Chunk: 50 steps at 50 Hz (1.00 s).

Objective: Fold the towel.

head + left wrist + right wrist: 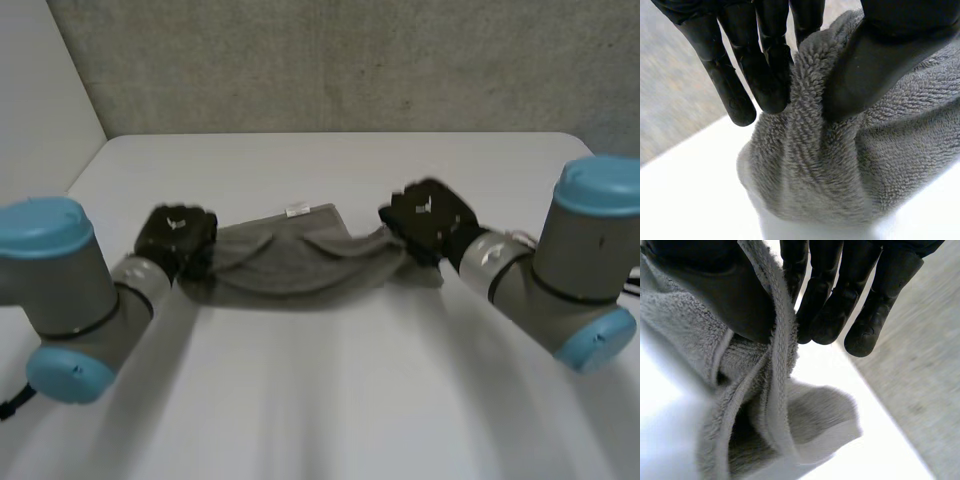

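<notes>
A grey towel (295,262) hangs stretched between my two hands above the white table (320,400), sagging in the middle, a white label (296,210) on its far edge. My left hand (176,238) grips the towel's left end. Seen from the left wrist, the thumb (875,65) pinches a fold of towel (825,165) against the fingers (765,65). My right hand (430,218) holds the right end. From the right wrist, the thumb (725,295) presses the towel's edge (775,390) against the fingers (830,305), and the cloth hangs down below.
A grey wall (330,60) stands behind the table's far edge. A pale panel (40,90) rises at the far left.
</notes>
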Motion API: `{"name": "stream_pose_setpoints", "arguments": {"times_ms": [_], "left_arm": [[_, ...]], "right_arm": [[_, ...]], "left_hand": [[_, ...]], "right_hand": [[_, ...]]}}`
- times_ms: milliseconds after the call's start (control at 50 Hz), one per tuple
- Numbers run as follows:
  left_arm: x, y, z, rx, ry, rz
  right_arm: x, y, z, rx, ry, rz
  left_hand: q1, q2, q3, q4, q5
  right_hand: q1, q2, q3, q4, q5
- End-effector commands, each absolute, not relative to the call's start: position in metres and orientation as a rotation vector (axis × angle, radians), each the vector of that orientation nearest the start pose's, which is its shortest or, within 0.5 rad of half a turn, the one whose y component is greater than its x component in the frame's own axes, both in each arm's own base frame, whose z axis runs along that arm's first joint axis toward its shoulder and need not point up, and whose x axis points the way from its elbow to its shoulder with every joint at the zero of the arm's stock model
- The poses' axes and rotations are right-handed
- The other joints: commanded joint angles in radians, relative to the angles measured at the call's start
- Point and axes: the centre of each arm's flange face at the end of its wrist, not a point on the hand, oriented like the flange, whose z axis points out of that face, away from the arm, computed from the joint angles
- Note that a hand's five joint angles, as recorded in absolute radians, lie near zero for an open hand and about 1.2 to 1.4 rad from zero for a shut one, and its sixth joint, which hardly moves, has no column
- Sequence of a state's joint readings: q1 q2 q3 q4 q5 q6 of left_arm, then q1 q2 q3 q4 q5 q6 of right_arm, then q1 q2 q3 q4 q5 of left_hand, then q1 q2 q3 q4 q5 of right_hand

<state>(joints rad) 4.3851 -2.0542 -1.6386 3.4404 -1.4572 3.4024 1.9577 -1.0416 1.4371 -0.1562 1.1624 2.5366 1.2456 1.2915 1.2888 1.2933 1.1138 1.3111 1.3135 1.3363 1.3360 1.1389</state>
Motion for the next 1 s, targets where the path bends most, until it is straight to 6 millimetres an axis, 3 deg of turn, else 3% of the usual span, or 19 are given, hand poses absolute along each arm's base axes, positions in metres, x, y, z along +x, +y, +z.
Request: {"name": "stream_pose_setpoints", "arguments": {"times_ms": [20, 160, 320, 500, 720, 780, 860, 1000], "left_arm": [[-0.245, -0.292, 0.145, 0.883, 2.454, -1.943], [-0.23, -0.294, 0.163, 0.848, 2.394, -1.957], [-0.224, -0.281, 0.173, 0.851, 2.42, -1.922], [-0.222, -0.268, 0.167, 0.863, 2.451, -1.889], [-0.221, -0.273, 0.148, 0.861, 2.489, -1.835], [-0.222, -0.275, 0.146, 0.863, 2.487, -1.835], [-0.222, -0.275, 0.146, 0.863, 2.487, -1.835], [-0.223, -0.277, 0.144, 0.863, 2.487, -1.835]], "right_arm": [[0.291, -0.272, 0.159, -1.48, 1.888, -1.764], [0.283, -0.26, 0.17, -1.533, 1.898, -1.767], [0.266, -0.258, 0.175, -1.493, 2.016, -1.722], [0.259, -0.252, 0.168, -1.438, 2.05, -1.746], [0.258, -0.262, 0.15, -1.334, 2.035, -1.827], [0.258, -0.265, 0.149, -1.328, 2.037, -1.848], [0.257, -0.269, 0.141, -1.31, 2.044, -1.903], [0.259, -0.273, 0.134, -1.302, 1.998, -1.966]], "left_hand": [[-0.077, -0.123, -0.121, -0.125, -0.12], [-0.491, -0.537, -0.534, -0.539, -0.534], [-0.65, -0.696, -0.693, -0.698, -0.693], [-0.671, -0.717, -0.714, -0.719, -0.714], [-0.674, -0.72, -0.717, -0.722, -0.717], [-0.633, -0.679, -0.676, -0.681, -0.676], [-0.401, -0.447, -0.445, -0.449, -0.444], [-0.322, -0.367, -0.365, -0.369, -0.364]], "right_hand": [[0.036, 0.034, 0.011, 0.011, 0.034], [-0.33, -0.332, -0.355, -0.355, -0.332], [-0.589, -0.591, -0.614, -0.614, -0.591], [-0.563, -0.565, -0.588, -0.587, -0.565], [-0.554, -0.556, -0.579, -0.579, -0.556], [-0.554, -0.556, -0.579, -0.579, -0.556], [-0.601, -0.603, -0.626, -0.625, -0.603], [-0.654, -0.656, -0.679, -0.678, -0.656]]}}
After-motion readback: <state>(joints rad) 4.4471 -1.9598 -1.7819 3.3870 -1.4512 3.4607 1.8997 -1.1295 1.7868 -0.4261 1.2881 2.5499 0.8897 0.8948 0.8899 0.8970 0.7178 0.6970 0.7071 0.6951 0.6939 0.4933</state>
